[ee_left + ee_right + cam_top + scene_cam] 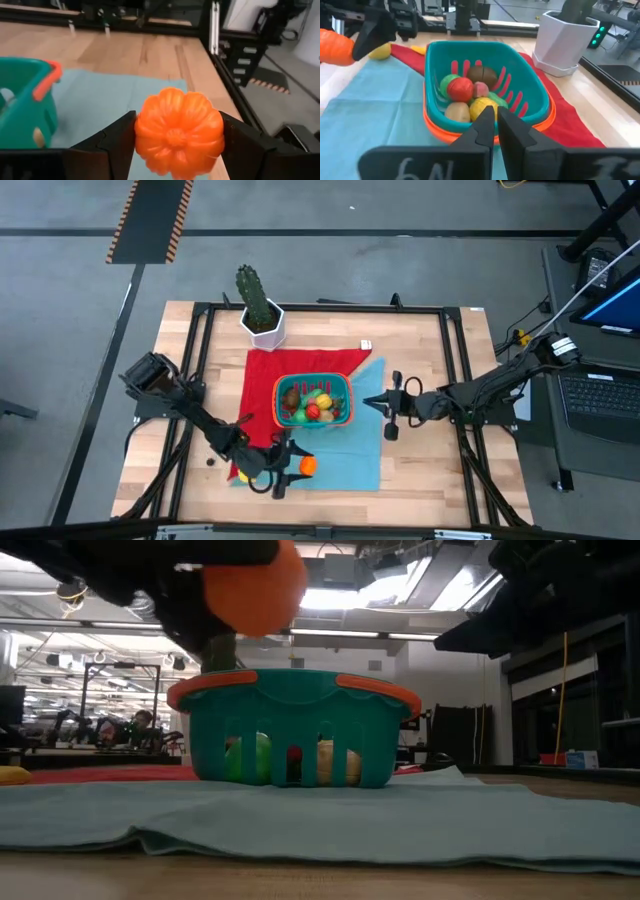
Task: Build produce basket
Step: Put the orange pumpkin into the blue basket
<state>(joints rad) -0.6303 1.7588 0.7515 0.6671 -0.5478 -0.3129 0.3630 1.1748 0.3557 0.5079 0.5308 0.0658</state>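
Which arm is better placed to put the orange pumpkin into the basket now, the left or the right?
The left. Its tool already grips the orange pumpkin just beside the basket. The right tool is shut and empty, facing the basket's other side.

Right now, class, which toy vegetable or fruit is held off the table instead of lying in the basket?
The ribbed orange plastic pumpkin, gripped in the left claw; most others lie inside the teal basket.

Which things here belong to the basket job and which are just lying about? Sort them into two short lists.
Job:
- basket, with produce inside
- orange pumpkin, held in the left claw above the teal cloth
- yellow piece on the cloths

Lying about:
- cactus pot
- red cloth
- teal cloth
- right claw, shut, waiting beside the basket
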